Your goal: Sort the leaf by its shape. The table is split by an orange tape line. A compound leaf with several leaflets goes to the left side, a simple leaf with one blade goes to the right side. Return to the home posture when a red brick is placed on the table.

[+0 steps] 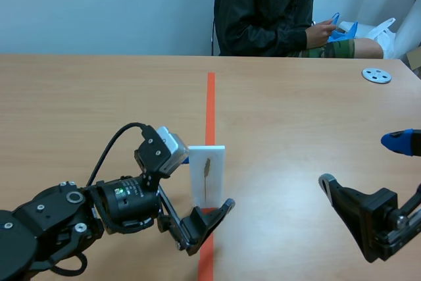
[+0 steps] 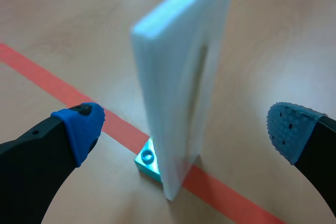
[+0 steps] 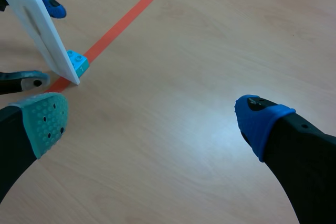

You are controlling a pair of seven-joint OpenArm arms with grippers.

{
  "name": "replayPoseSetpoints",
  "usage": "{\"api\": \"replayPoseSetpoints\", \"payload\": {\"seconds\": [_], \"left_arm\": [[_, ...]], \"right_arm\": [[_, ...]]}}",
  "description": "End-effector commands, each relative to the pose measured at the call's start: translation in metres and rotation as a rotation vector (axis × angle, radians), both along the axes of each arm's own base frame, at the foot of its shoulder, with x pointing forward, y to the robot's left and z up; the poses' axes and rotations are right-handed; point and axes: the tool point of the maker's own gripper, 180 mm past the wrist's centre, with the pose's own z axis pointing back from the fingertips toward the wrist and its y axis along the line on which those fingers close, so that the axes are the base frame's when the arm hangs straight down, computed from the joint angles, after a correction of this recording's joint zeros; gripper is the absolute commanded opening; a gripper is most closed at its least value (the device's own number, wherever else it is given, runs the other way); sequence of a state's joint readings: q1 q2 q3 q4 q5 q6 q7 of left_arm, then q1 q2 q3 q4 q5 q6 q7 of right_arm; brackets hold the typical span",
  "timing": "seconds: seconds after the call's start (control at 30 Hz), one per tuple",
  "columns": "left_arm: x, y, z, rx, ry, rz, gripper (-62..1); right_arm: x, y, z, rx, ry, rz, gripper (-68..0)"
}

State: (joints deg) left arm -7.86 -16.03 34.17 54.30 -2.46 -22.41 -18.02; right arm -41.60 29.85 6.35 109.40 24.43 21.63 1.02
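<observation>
- Leaf (image 1: 206, 174), a slim dark strip, shows on the face of a white card (image 1: 216, 162) that stands upright on the orange tape line (image 1: 210, 106), toward 6 o'clock from the table's (image 1: 296, 110) middle.
- A small teal block (image 2: 148, 159) sits at the card's foot, touching it.
- Left gripper (image 2: 186, 127) has its fingers spread, one on each side of the card, with a gap on both sides.
- Right gripper (image 3: 152, 119) is also spread wide with nothing in it, low at 4 o'clock, well apart from the card.
- A grey disc (image 1: 376, 75) lies at 2 o'clock.
- A person (image 1: 263, 4) sits at 12 o'clock.
</observation>
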Motion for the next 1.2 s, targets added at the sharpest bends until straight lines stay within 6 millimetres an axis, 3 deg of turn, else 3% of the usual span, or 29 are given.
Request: {"api": "replayPoseSetpoints", "payload": {"seconds": [0.0, 0.1, 0.33, 0.7, 0.93, 1.17], "left_arm": [[0.004, 0.0, 0.007, -0.019, -0.033, 0.002, 1.4], [0.003, 0.001, 0.002, -0.007, -0.032, -0.005, 1.1], [0.002, 0.002, 0.0, -0.008, -0.027, -0.003, -19.0], [0.002, 0.002, 0.001, -0.015, -0.031, -0.003, -40.7], [0.002, 0.002, 0.001, -0.015, -0.031, -0.003, -57.7], [0.003, -0.001, 0.012, -0.037, -0.047, -0.014, -57.8]], "right_arm": [[0.006, 0.0, 0.011, 0.009, -0.039, -0.004, 0.4], [0.006, 0.0, 0.011, 0.009, -0.039, -0.004, 0.4], [0.006, 0.0, 0.011, 0.009, -0.039, -0.004, 0.4], [0.006, 0.0, 0.011, 0.009, -0.039, -0.004, 0.4], [0.006, 0.0, 0.011, 0.009, -0.039, -0.004, 0.4], [0.006, 0.0, 0.011, 0.009, -0.039, -0.004, 0.4]]}}
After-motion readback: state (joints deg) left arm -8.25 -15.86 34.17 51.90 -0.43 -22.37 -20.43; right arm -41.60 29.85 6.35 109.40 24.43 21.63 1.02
